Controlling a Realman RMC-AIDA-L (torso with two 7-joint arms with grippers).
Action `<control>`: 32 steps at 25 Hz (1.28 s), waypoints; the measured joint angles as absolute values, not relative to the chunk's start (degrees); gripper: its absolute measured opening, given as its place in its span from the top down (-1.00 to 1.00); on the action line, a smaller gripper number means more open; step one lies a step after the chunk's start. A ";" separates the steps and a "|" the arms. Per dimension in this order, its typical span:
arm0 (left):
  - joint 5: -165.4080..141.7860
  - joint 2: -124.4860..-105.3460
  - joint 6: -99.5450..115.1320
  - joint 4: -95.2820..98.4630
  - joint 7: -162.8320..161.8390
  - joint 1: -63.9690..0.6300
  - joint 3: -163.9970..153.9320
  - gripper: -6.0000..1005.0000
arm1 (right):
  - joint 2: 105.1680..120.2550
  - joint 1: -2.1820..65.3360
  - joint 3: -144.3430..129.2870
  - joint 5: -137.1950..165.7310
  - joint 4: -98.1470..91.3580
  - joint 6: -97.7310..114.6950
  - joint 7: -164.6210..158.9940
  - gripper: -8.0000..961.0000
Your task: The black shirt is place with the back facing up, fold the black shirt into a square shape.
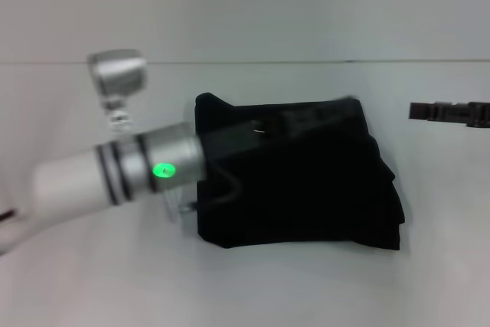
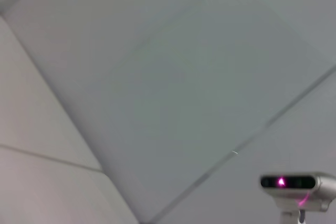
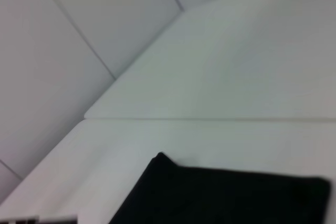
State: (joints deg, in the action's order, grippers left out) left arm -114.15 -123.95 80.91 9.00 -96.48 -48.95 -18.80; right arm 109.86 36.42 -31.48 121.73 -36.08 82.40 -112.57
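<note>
Black shirt (image 1: 306, 189) folded under left claw (image 1: 306, 122), grip unclear

Large plain black cloth shirt (image 1: 306, 189): solid black, no lettering or pattern showing on the upper side. Flat white table (image 1: 306, 289) under it: uniform white, unpatterned. Left arm (image 1: 115, 170), lying over the shirt's left edge: white sleeve, silver metal collar with two dark rings, one lit green dot. Right of the shirt, black right gripper (image 1: 452, 112).
</note>
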 joint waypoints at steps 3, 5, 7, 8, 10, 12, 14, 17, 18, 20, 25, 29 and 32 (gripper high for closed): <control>-114.16 -123.20 83.64 17.39 -98.21 -45.34 -18.92 -0.11 | 109.64 38.80 -31.64 124.22 -31.86 78.42 -116.48 -0.91; -114.16 -122.36 85.83 20.49 -97.86 -43.77 -19.02 -0.29 | 109.57 40.11 -31.78 125.63 -29.08 76.37 -117.91 -0.91; -114.29 -121.25 88.07 23.19 -96.45 -42.11 -19.95 -0.48 | 109.71 41.39 -31.98 126.68 -26.62 75.09 -119.04 -0.91; -114.47 -120.65 88.96 24.18 -95.40 -41.37 -20.76 -0.57 | 109.82 41.89 -32.08 127.02 -25.80 74.58 -119.40 -0.91; -114.95 -119.80 90.27 26.06 -92.94 -40.14 -22.78 -0.70 | 110.23 42.79 -32.87 127.60 -24.26 73.12 -120.65 -0.91; -115.56 -119.51 91.12 28.55 -90.47 -38.87 -25.45 -0.83 | 110.81 43.68 -34.88 127.87 -22.59 70.55 -122.60 -0.91; -116.29 -119.56 91.55 31.16 -88.31 -37.80 -28.52 -0.90 | 111.00 44.05 -35.72 127.90 -21.98 69.62 -123.12 -0.90; -117.32 -119.88 91.67 33.90 -86.79 -36.79 -32.16 -0.89 | 111.69 44.81 -38.06 127.93 -21.31 67.41 -124.79 -0.90; -117.54 -119.97 91.68 34.29 -86.48 -36.56 -33.09 -0.89 | 111.85 44.93 -38.53 127.93 -21.25 67.07 -125.17 -0.90; -117.90 -120.09 91.70 34.39 -86.00 -36.37 -34.16 -0.89 | 112.11 45.15 -39.01 127.92 -21.10 66.61 -125.55 -0.90; -118.19 -120.53 91.73 34.45 -85.30 -36.32 -35.88 -0.89 | 112.51 45.40 -39.11 127.88 -20.64 66.44 -126.14 -0.90; -118.21 -120.67 91.32 34.47 -85.27 -36.30 -35.98 -0.89 | 112.64 45.61 -39.11 127.86 -19.79 66.45 -126.20 -0.89; -118.21 -120.67 91.20 34.50 -85.26 -36.30 -36.00 -0.89 | 112.87 45.77 -39.11 127.68 -19.25 66.58 -126.20 -0.89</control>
